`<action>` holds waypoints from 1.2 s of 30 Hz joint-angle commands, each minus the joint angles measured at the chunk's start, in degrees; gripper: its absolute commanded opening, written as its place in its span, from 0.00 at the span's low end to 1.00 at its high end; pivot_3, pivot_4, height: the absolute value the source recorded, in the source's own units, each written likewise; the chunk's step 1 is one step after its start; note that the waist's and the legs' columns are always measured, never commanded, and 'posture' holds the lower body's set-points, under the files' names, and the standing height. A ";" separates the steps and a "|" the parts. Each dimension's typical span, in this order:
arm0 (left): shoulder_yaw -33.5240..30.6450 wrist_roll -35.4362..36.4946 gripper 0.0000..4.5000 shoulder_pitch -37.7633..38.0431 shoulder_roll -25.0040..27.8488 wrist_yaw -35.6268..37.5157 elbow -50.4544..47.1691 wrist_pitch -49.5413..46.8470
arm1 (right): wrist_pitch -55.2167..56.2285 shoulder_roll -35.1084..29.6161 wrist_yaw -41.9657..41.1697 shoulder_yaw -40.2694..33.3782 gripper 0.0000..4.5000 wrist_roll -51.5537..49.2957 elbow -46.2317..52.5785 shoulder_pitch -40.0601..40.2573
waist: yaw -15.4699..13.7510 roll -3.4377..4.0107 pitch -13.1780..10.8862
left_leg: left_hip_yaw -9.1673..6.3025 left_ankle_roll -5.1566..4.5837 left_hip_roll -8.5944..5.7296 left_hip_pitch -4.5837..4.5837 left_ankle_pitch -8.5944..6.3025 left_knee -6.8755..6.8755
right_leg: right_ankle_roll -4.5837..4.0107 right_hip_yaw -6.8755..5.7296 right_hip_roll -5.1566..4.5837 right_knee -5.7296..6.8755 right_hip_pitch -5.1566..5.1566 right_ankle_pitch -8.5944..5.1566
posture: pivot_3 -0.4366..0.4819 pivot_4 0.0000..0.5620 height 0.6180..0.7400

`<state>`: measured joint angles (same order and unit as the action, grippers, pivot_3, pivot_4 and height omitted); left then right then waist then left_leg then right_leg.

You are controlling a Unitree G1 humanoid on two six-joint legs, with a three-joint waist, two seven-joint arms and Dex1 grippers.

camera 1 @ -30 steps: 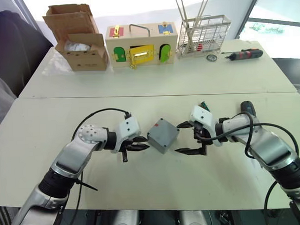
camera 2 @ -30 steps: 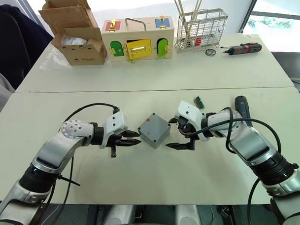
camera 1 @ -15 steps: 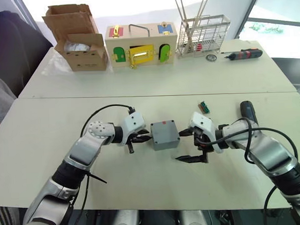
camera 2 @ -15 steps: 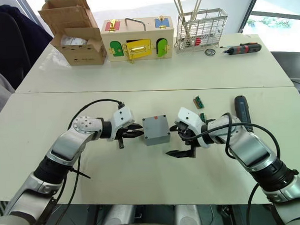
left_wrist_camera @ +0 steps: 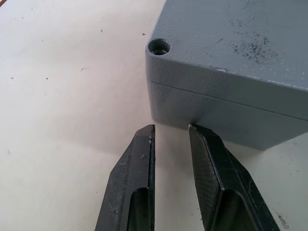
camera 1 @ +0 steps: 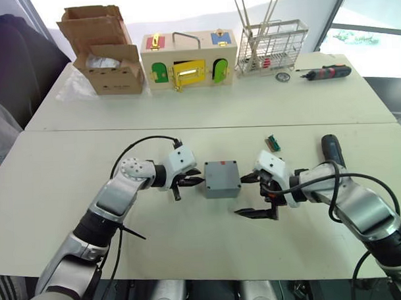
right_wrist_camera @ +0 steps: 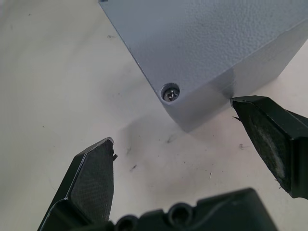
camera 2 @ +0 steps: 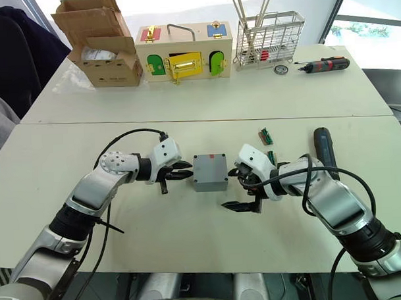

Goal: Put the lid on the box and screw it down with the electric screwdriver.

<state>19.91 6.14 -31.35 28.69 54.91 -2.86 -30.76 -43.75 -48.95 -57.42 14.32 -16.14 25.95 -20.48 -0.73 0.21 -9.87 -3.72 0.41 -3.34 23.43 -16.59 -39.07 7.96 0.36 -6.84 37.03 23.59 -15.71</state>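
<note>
box (camera 1: pixel 221 179) with lid (left_wrist_camera: pixel 231 33) on mid-desk (camera 1: pixel 191 255) | our left end effector (camera 1: pixel 196 181) nearly closed, right end effector (camera 1: pixel 253 195) spread, flanking it | electric screwdriver (camera 1: pixel 332 150) lies beyond right arm, nearer

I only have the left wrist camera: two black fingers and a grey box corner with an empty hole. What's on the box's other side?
Observer: The right gripper is there, with its fingers spread wide beside the box and one fingertip touching it.
Operator: Is there a screw in the lid anywhere?
Observer: Yes. The right wrist view shows a screw head sitting in the lid's corner hole near that gripper.
Operator: And the electric screwdriver?
Observer: The electric screwdriver lies on the table beyond the right arm. Neither gripper is holding it.
</note>
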 commanded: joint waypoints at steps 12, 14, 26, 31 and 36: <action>-13.08 14.00 0.24 -1.50 8.67 5.17 -13.61 -8.32 | -5.86 5.21 13.52 -30.41 0.99 -9.38 -8.40 -2.95 | 0.19 -0.12 0.05 | -0.03 -0.24 0.03 -0.06 -0.15 0.03 | 0.00 0.01 0.00 -0.03 -0.09 0.00 | 0.48 0.27 0.93; -12.05 13.77 0.24 -2.13 8.69 4.97 -13.86 -8.15 | -1.00 6.78 14.38 -27.16 0.99 -6.38 -12.83 -2.51 | 0.12 -0.12 0.05 | 0.02 -0.15 0.02 -0.06 -0.10 0.03 | 0.00 0.05 -0.01 0.03 -0.04 0.00 | 0.48 0.27 0.93; -11.06 13.82 0.24 -2.09 7.64 2.19 -13.78 -7.98 | 19.95 13.13 17.27 -20.35 0.70 2.32 -37.04 -6.70 | 0.68 -0.11 0.04 | 0.12 0.05 0.02 -0.03 0.02 0.08 | 0.00 0.08 0.00 0.03 0.05 0.00 | 0.48 0.27 0.93; -10.81 13.85 0.24 -1.36 7.55 1.38 -14.20 -7.83 | 22.19 14.94 18.19 -20.95 0.70 2.27 -41.13 -8.42 | 1.21 -0.11 0.04 | 0.08 0.05 0.03 -0.03 0.02 0.11 | 0.00 0.07 0.01 0.03 0.05 0.00 | 0.48 0.27 0.93; -10.61 13.73 0.24 -1.09 7.57 0.92 -14.08 -7.57 | 23.20 15.45 18.41 -20.70 0.70 2.56 -42.30 -8.73 | 1.42 -0.11 0.04 | 0.08 0.05 0.02 -0.03 0.02 0.13 | 0.00 0.07 0.01 0.03 0.05 0.00 | 0.48 0.27 0.93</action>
<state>9.97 19.40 -32.18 35.96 56.05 -14.90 -39.16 -21.97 -33.64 -39.26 -5.42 -13.60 -17.17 -27.59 0.70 0.10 -9.83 -3.64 0.47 -3.32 23.40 -16.58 -38.95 7.96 0.43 -6.83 37.06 23.64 -15.71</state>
